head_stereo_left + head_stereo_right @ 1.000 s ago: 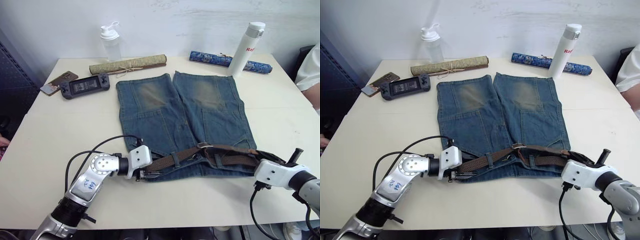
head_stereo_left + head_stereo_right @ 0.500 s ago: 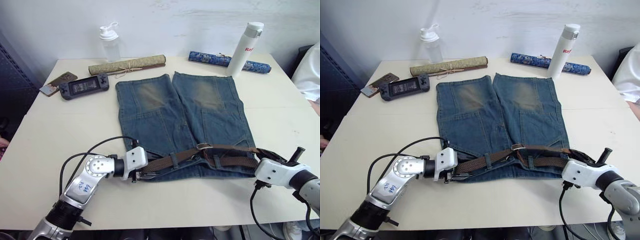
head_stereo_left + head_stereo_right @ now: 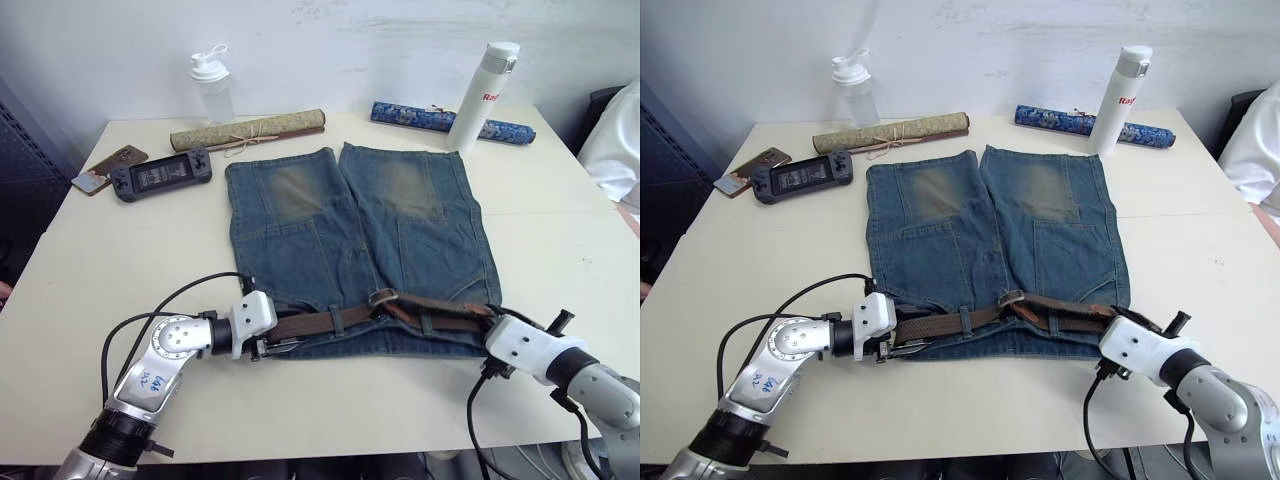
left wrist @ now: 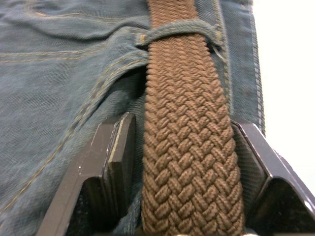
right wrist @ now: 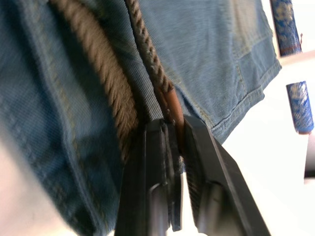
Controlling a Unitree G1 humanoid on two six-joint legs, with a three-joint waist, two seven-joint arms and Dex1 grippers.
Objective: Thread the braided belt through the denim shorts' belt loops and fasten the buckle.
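The denim shorts [image 3: 350, 235] lie flat on the cream table, waistband nearest me. Along that waistband runs the braided belt [image 3: 310, 323], passing under a belt loop [image 4: 179, 30] and further belt loops [image 3: 335, 318]. Its silver buckle [image 3: 380, 297] rests near the middle of the waistband. At the shorts' left corner, my left gripper [image 3: 273, 345] is half open around the woven strap [image 4: 189, 162], one finger [image 4: 115, 147] at each edge. By the right corner, my right gripper [image 3: 497, 318] is shut on the belt's tan leather end [image 5: 173, 110].
Behind the shorts lie an olive rolled mat [image 3: 248, 130] and a blue rolled mat [image 3: 440, 118]. A clear bottle [image 3: 207, 88] and a white flask [image 3: 472, 95] stand there. A game console [image 3: 160, 175] and phone [image 3: 100, 167] sit far left. A person's sleeve [image 3: 618, 140] is at the right edge.
Both grippers have moved left along the waistband, and the belt with its buckle has slid left with them. The camera has also shifted a little.
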